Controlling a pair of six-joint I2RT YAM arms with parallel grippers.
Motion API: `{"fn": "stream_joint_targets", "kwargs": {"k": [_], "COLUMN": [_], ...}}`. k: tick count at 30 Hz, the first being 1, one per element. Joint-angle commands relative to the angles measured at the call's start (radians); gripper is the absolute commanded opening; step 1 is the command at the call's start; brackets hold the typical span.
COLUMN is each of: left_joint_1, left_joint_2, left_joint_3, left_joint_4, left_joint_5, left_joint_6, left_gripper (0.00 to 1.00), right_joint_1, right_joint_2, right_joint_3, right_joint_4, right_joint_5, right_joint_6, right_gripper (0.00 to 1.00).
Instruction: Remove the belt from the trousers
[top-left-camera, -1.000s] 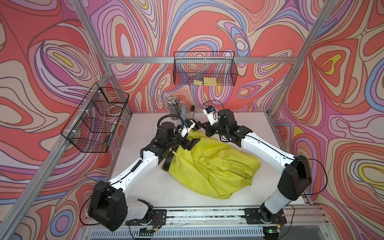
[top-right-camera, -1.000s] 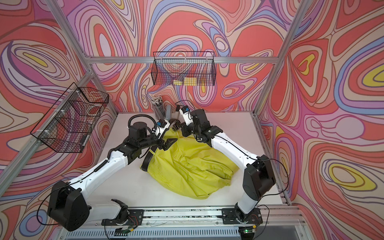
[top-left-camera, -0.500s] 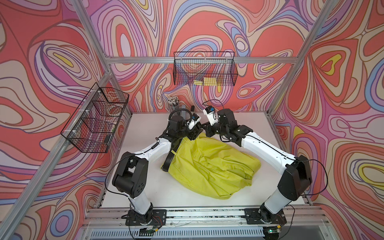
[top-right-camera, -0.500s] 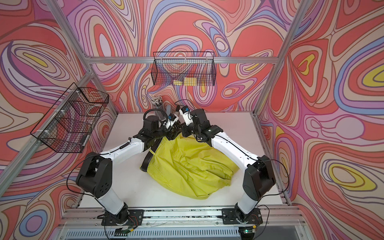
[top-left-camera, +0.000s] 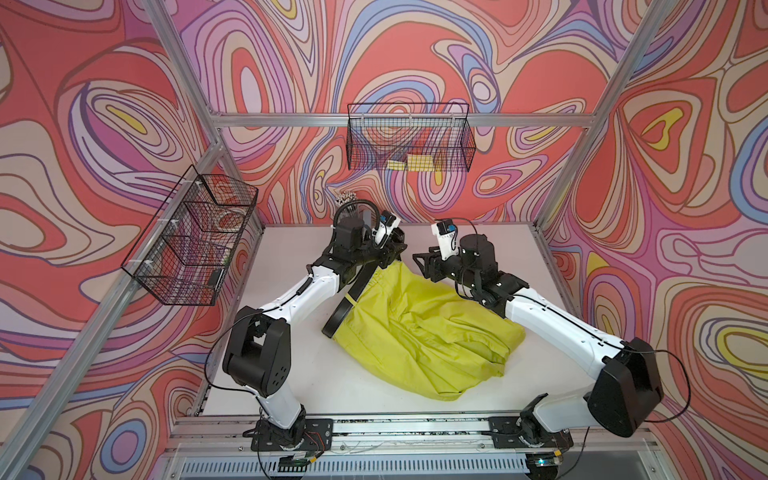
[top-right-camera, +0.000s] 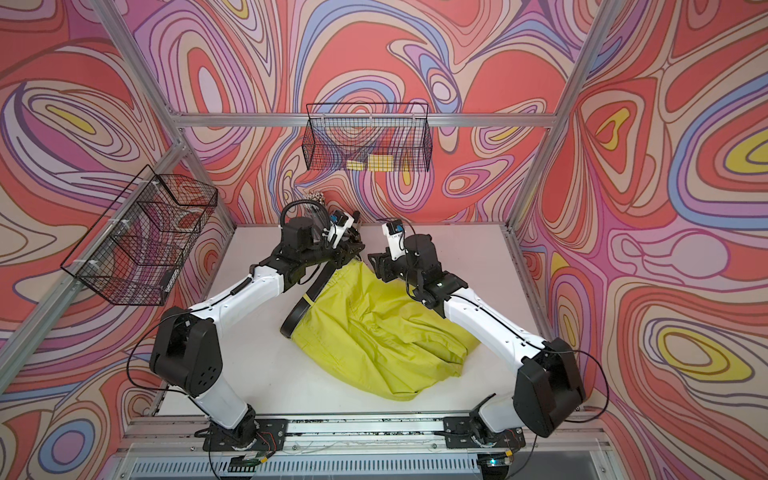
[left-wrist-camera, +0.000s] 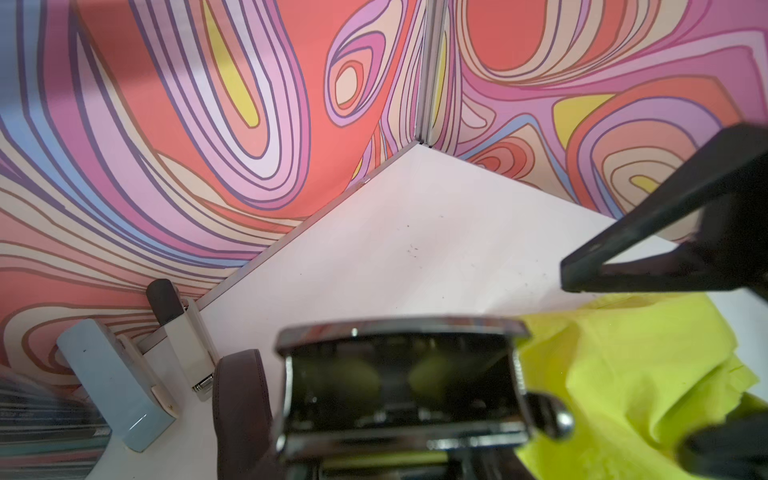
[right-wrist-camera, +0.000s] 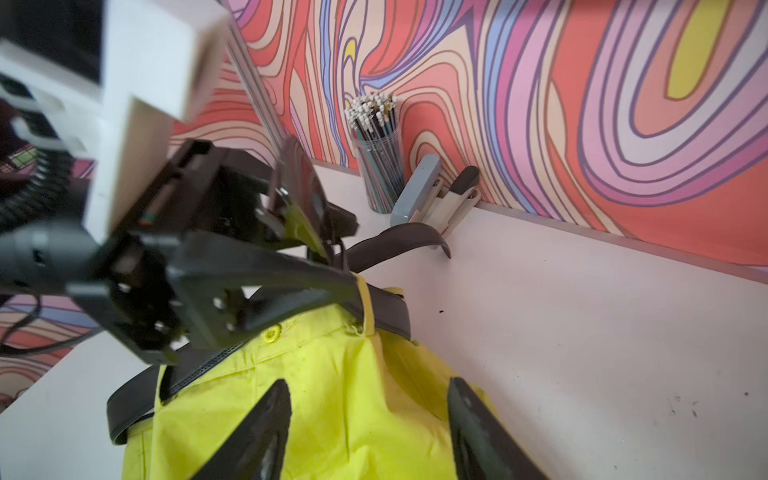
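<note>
Right gripper (right-wrist-camera: 370, 384) has let go and drawn back, jaws now apart. Belt (top-left-camera: 340, 311) runs through 2 loops (right-wrist-camera: 365, 307) of trousers (top-left-camera: 415, 332) lying mid table (top-left-camera: 316, 374), waistband toward the left; left gripper (top-left-camera: 390, 251) clamps the buckle (left-wrist-camera: 399, 382).

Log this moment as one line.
left gripper: shut on belt buckle | right gripper: open, near trousers | belt: threaded through loops

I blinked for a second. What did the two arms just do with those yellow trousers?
The left arm swung its elbow up and carried the left gripper farther back, where it closed on the belt at its buckle. The right gripper opened, let go of the trousers and drew back slightly. The trousers lie where they were, belt still threaded through their loops.
</note>
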Motion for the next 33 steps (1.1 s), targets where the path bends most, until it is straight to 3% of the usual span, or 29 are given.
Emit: {"fn": "stream_joint_targets", "kwargs": {"k": [1, 10, 13, 17, 22, 24, 30, 33], "left_joint_1": [0.011, 0.013, 0.014, 0.041, 0.135, 0.165, 0.193, 0.193], "left_joint_2": [-0.084, -0.134, -0.165, -0.234, -0.313, -0.342, -0.438, -0.488], "left_joint_3": [0.076, 0.131, 0.159, 0.224, 0.292, 0.314, 0.384, 0.393], "left_joint_4": [0.004, 0.015, 0.005, -0.061, -0.01, 0.009, -0.095, -0.11], "left_joint_5": [0.128, 0.207, 0.21, 0.168, 0.179, 0.184, 0.094, 0.031], "left_joint_6": [-0.105, -0.21, -0.216, -0.206, -0.336, -0.373, -0.321, -0.303], "left_gripper": [0.0, 0.0, 0.0, 0.0, 0.0, 0.0, 0.0, 0.0], "right_joint_1": [0.0, -0.001, -0.011, -0.037, -0.05, -0.05, -0.05, -0.049], "right_joint_2": [0.026, 0.329, 0.421, 0.429, 0.457, 0.481, 0.496, 0.479], "right_joint_3": [-0.03, 0.155, 0.175, 0.126, 0.081, 0.08, 0.093, 0.106], "right_joint_4": [0.154, 0.079, 0.084, 0.136, 0.14, 0.126, 0.051, 0.005], "right_joint_5": [-0.031, -0.106, -0.117, -0.115, -0.2, -0.243, -0.231, -0.171], "right_joint_6": [0.009, -0.124, -0.097, -0.015, 0.021, 0.026, 0.006, -0.02], "right_gripper": [0.71, 0.74, 0.71, 0.66, 0.63, 0.57, 0.08, 0.04]}}
